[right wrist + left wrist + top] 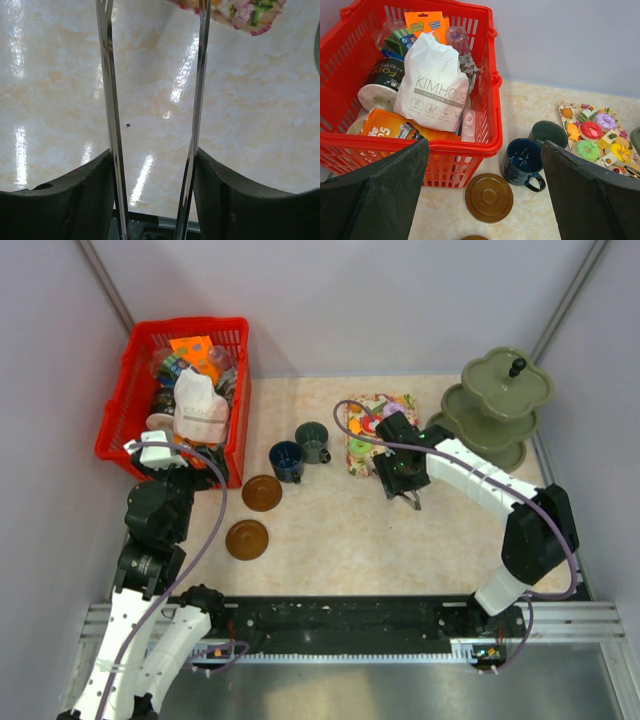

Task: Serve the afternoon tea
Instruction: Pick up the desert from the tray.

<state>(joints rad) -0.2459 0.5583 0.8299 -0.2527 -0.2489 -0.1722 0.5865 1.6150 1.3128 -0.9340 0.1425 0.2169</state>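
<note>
The overhead view is showing the whole layout, and it alone is taking in the whole olive-green three-tier stand (500,405), standing at the far right corner of the tabletop (330,530). The left wrist view is giving what the overhead one is blurring: the toy pastries and doughnuts (592,137) lying packed together on a floral tray (566,107), and the packets, rolls and bottles filling the red basket (470,146). Only the right wrist view is making the grip plain: the right tool (153,160) is standing partly closed on the metal tongs (111,100), one finger pressing against the outside of each thin arm, the arms staying apart and running forward over bare tabletop toward a corner of the tray. The left tool (484,150) is gaping fully open and holding nothing, hovering at the near side of the basket. The pastries are lying just beyond the right tool, and the stand is rising to its right. The navy mug (522,160) and the dark-green mug (548,134) are sitting close together between basket and tray, to the left of the right tool, with the two brown saucers (262,492) lying nearer the arms and in front of the left tool. The tabletop is gleaming, a glossy beige marble pattern, and plain pale grey walls (350,300) are enclosing it.
</note>
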